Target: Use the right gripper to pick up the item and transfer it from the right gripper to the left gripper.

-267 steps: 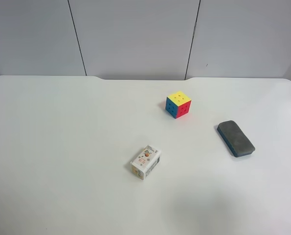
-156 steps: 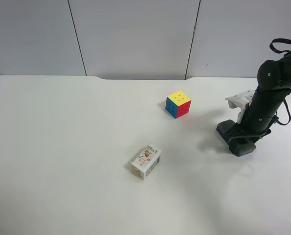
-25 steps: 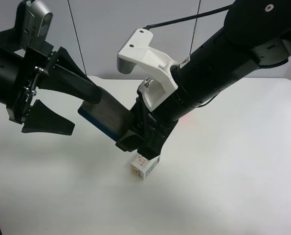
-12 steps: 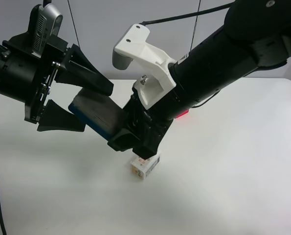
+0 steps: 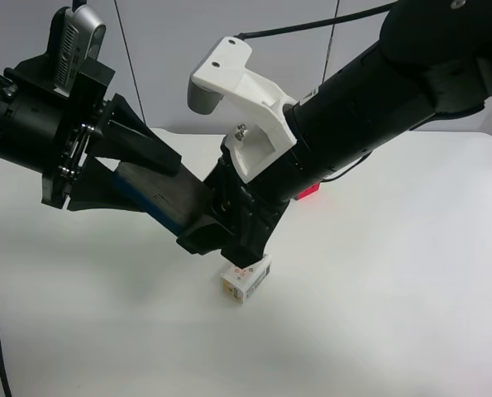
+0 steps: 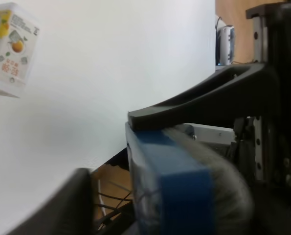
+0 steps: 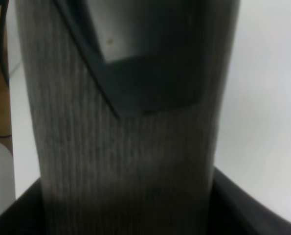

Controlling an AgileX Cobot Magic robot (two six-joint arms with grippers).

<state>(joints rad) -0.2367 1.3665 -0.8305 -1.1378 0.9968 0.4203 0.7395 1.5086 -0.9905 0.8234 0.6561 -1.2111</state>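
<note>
The item is a board eraser (image 5: 167,198) with grey felt and a blue back, held in the air above the white table (image 5: 411,289). My right gripper (image 5: 208,219), on the arm at the exterior high view's right, is shut on one end; the felt fills the right wrist view (image 7: 125,147). My left gripper (image 5: 159,186), on the arm at the view's left, is closing around the other end. In the left wrist view one finger (image 6: 194,98) lies on the eraser's blue edge (image 6: 179,181).
A small white printed box (image 5: 247,279) lies on the table just below the two grippers and also shows in the left wrist view (image 6: 8,49). A Rubik's cube (image 5: 310,192) is mostly hidden behind the right arm.
The left gripper's fingers, spread wide around the eraser half a second ago, are closing onto it. The right arm has hardly moved and still holds the eraser.
</note>
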